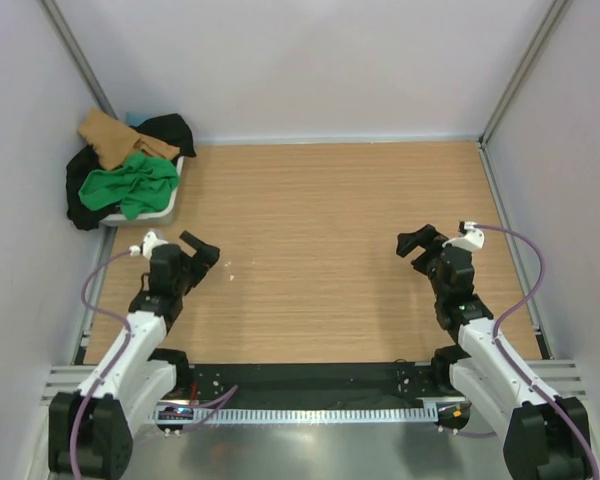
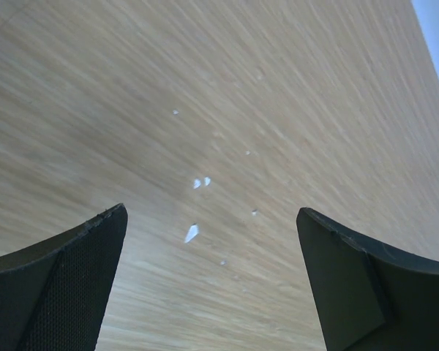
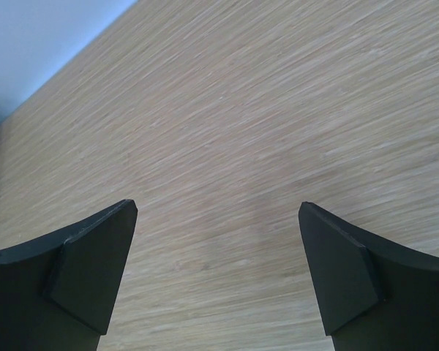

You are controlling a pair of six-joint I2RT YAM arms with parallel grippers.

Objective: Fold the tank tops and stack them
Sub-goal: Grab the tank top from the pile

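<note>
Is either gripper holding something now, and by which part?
Nothing is held. The left gripper and the right gripper are both open above the table; the green tank top and the tan tank top lie in the far left corner.

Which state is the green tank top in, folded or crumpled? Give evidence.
Crumpled: the green tank top lies bunched and wrinkled, with no flat folds.

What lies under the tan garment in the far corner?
Partly under the tan cloth tank top lie a bright green tank top and black cloth, in a pale tray. Anything deeper is covered.
</note>
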